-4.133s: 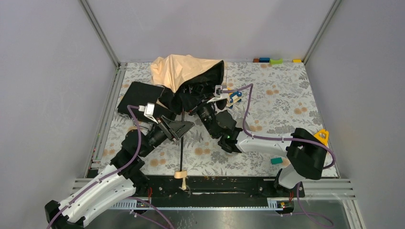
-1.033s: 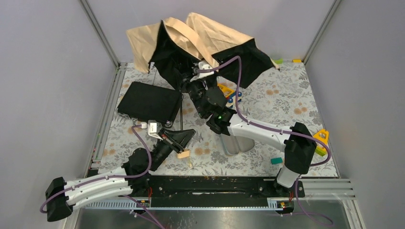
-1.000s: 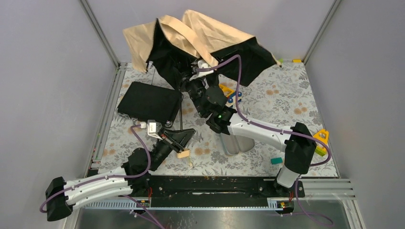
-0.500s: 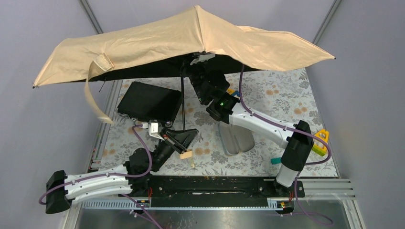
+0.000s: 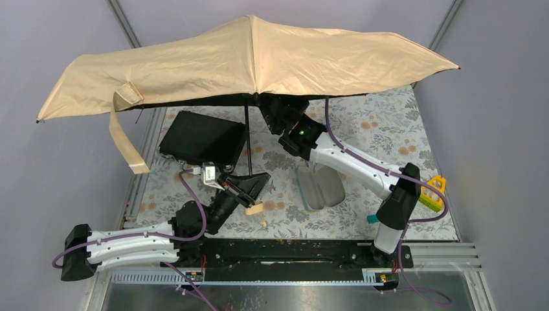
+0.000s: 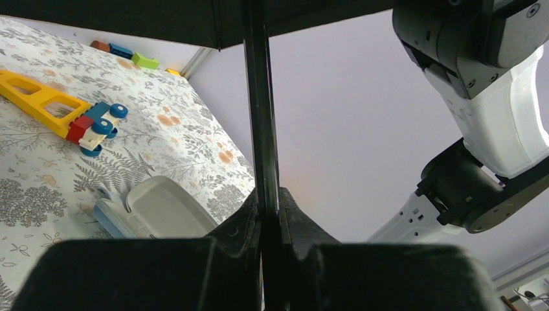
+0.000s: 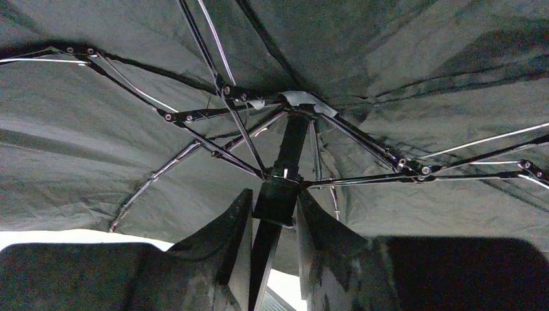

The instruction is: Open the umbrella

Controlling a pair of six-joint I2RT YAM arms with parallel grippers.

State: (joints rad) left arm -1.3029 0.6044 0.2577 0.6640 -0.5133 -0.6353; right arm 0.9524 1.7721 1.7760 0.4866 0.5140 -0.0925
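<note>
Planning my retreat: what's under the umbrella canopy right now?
Under the canopy: black ribs, the shaft, and the right tool around the runner. From above, the canopy hides the far strip of the mat.

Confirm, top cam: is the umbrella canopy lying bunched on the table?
No, the umbrella canopy is spread wide above the table, held up on its shaft.

The umbrella (image 5: 252, 58) stands upright; peach-tan canopy fully spread.
</note>
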